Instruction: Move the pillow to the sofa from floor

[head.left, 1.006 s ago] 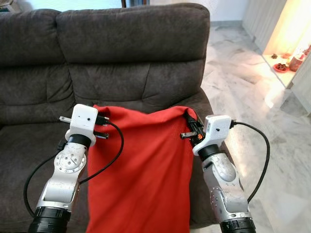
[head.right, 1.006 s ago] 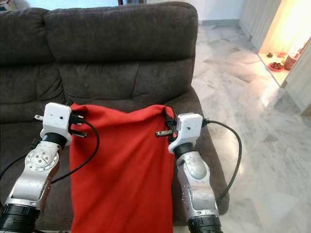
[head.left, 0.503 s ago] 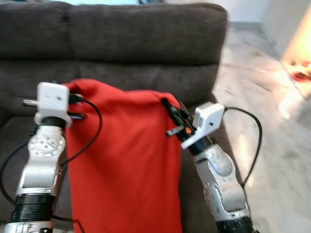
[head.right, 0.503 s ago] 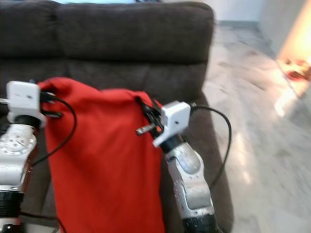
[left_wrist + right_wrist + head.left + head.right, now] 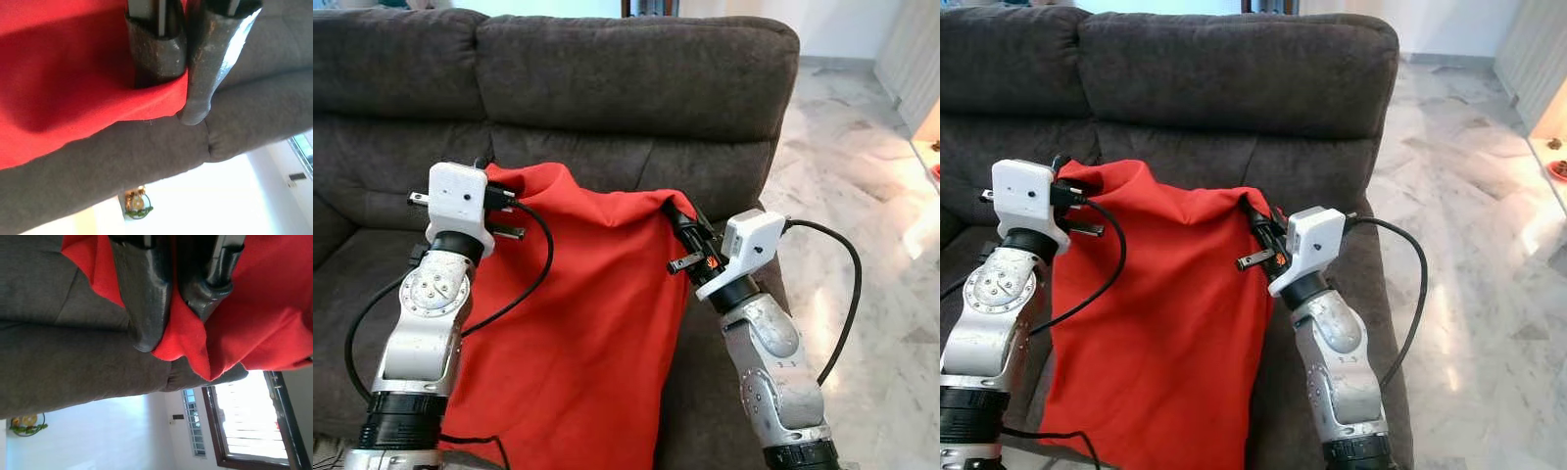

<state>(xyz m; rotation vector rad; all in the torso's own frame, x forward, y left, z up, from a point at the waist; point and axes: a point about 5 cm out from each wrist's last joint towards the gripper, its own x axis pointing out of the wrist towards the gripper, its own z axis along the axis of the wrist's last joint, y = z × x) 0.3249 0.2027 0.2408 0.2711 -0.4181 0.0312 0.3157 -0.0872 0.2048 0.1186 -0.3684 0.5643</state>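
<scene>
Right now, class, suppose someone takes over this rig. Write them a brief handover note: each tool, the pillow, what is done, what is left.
Left tool: shut on the red pillow's upper left corner.
Right tool: shut on its upper right corner.
The pillow hangs between both arms in front of the dark grey sofa, its top edge level with the lower backrest.
Done: the pillow is lifted and brought up to the sofa.
Left: lower it onto the seat, open both tools, draw the arms back.
</scene>
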